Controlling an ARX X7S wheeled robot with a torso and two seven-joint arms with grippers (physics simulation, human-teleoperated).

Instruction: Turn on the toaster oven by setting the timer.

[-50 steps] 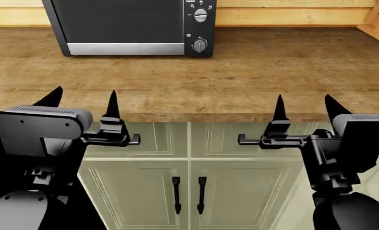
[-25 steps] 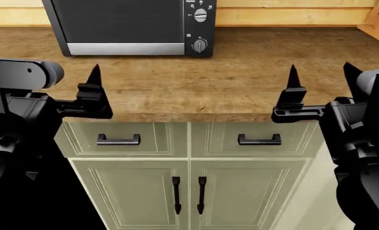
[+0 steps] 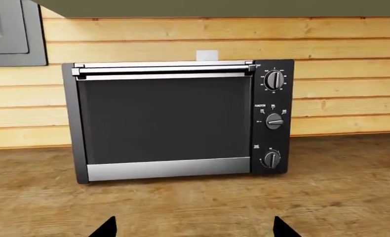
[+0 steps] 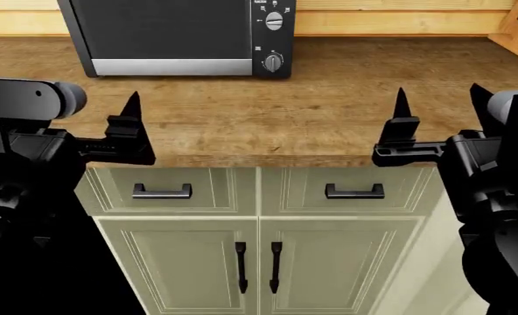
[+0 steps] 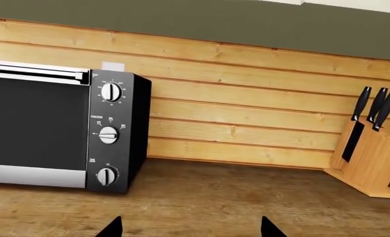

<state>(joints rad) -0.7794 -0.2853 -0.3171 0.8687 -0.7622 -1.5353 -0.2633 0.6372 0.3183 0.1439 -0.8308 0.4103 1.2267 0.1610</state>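
Comparing against a second earlier, both arms had risen from the drawer fronts to the bench (image 4: 241,125) edge, then settled, so the reach had barely begun. Left gripper (image 4: 93,115) stood wide and empty; toaster oven (image 4: 176,36) sat well beyond it against the wall, with the timer (image 4: 272,62) lowest on its panel; right gripper (image 4: 438,111), also wide, was well apart.

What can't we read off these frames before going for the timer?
- Timer setting: tick marks too small in every view.
- Toaster oven top and upper knob: cut by the head view's top edge.
- Oven interior: dark glass door hides it.
- Left gripper: in the head view one finger shows; the arm hides the other.
- Knife block: cut by the right wrist view's edge.
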